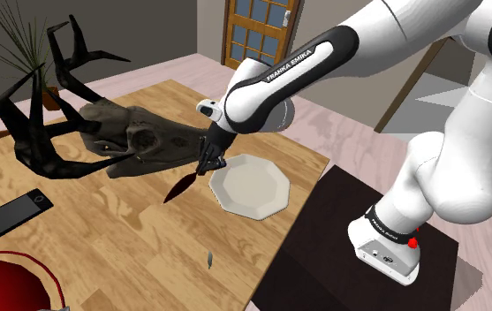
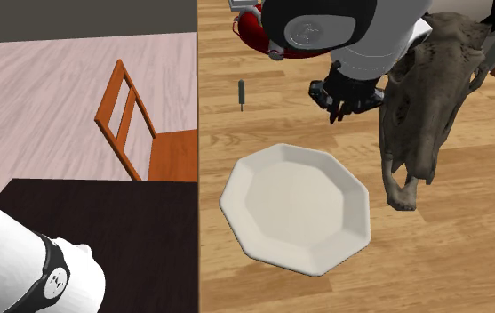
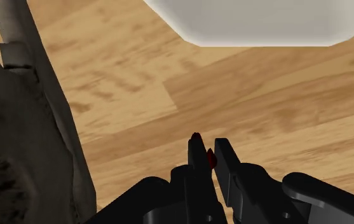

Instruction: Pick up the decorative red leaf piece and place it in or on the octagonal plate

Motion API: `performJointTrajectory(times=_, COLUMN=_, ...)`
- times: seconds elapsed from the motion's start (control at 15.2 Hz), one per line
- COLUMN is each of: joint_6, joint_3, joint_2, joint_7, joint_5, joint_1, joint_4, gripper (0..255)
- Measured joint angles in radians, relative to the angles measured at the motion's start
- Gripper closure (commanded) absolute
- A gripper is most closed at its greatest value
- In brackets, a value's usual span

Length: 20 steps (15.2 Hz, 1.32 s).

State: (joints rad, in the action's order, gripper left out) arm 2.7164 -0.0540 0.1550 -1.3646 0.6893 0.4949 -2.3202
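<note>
Furthest toward the shoulder view's left, a spiky plant [image 1: 18,40] stands at the far corner. Nearer than it, a flat black slab [image 1: 10,216] lies on the wooden tabletop [image 1: 138,256], and a rounded red object [image 1: 5,283] sits at the near edge. Next to the right, a large grey-brown skull [image 1: 133,137] with black antlers lies across the far half of the tabletop. A small grey-green piece [image 1: 208,258] lies by itself nearer the front edge. The white arm [image 1: 288,71] reaches in from the right and brings the black gripper [image 1: 207,168] down just in front of the skull's snout. In the wrist view the two fingers [image 3: 196,168] are drawn almost together, with only a thin gap between them. That gap is taken up by the red leaf piece [image 3: 210,159], which they pinch. In the shoulder view the red leaf piece [image 1: 179,189] slants down and to the left from the fingertips as a slim dark-red sliver. It lies between the skull and the plate, and I cannot tell whether its lower tip touches the wood. Just to the right of the gripper the white octagonal plate [image 1: 248,185] rests flat near the tabletop's right edge, with nothing on it. The second exterior view shows the gripper [image 2: 347,108] beyond the plate's [image 2: 294,206] far rim and apart from it. Behind the arm a panelled wooden door [image 1: 261,31] stands in the far wall. The dark stand [image 1: 341,238] is at the lower right. In the second exterior view an orange wooden chair [image 2: 143,133] stands on the floor beside the tabletop.
</note>
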Motion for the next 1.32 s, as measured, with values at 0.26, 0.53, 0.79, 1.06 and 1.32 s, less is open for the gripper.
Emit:
performJointTrajectory(times=0.26, joint_6=-0.017, joint_3=0.022, joint_2=-0.102, joint_7=-0.112, joint_5=0.053, joint_1=-0.047, joint_4=-0.12, gripper=255)
performJointTrajectory(times=0.53, joint_6=-0.031, joint_3=0.055, joint_2=-0.195, joint_7=-0.22, joint_5=0.093, joint_1=-0.084, joint_4=-0.235, gripper=255)
performJointTrajectory(times=0.79, joint_6=-0.058, joint_3=0.104, joint_2=-0.282, joint_7=-0.31, joint_5=0.096, joint_1=-0.127, joint_4=-0.332, gripper=255)
performJointTrajectory(times=1.06, joint_6=-0.093, joint_3=0.163, joint_2=-0.369, joint_7=-0.388, joint_5=0.063, joint_1=-0.184, joint_4=-0.421, gripper=255)
performJointTrajectory(times=1.32, joint_6=-0.092, joint_3=0.21, joint_2=-0.378, joint_7=-0.477, joint_5=0.074, joint_1=-0.208, joint_4=-0.462, gripper=255)
